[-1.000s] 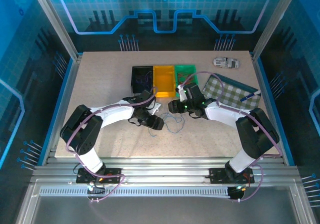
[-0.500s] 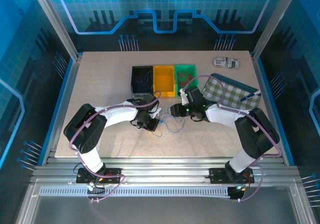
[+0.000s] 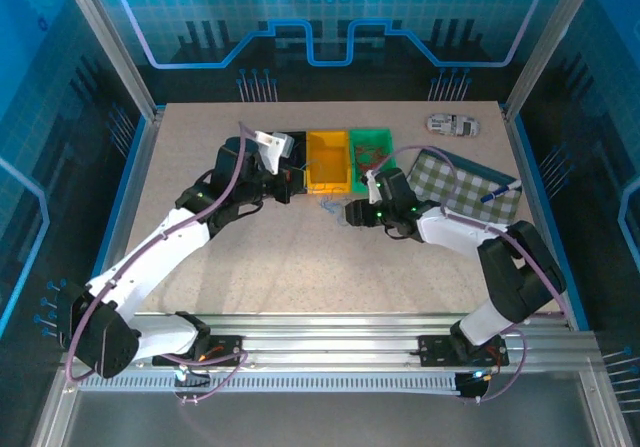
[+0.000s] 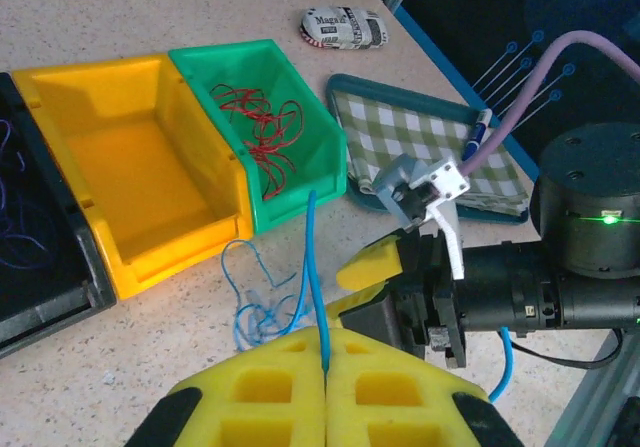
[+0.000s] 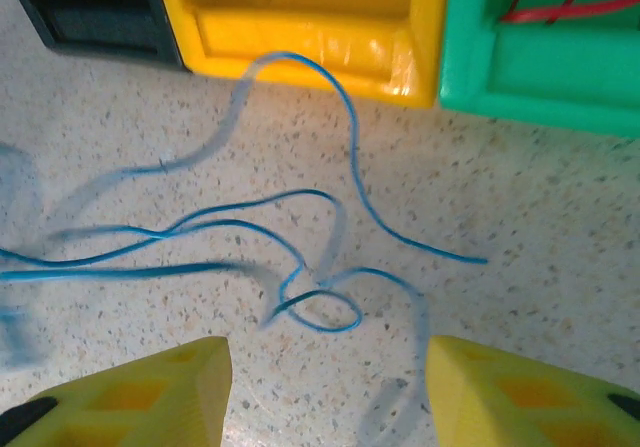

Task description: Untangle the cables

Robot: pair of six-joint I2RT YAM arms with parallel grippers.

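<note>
Blurry blue cable (image 5: 352, 142), one end hidden within left end effector (image 4: 326, 352)

A pale speckled tabletop (image 3: 320, 267) carried everything. Near its far edge three small bins stood side by side and touching: a black bin (image 4: 30, 257), a yellow bin (image 3: 329, 159) and a green bin (image 3: 372, 147). Loops of a blue cable (image 5: 300, 267) lay on the bare surface just in front of the yellow bin. To the right sat a teal tray (image 3: 478, 163), and beyond it a small printed packet (image 3: 452, 124).

Cols: blue cable (image 4: 313, 267), red cables (image 4: 262, 127), green bin (image 4: 300, 189), yellow bin (image 4: 130, 157), chk cloth (image 4: 430, 137).
</note>
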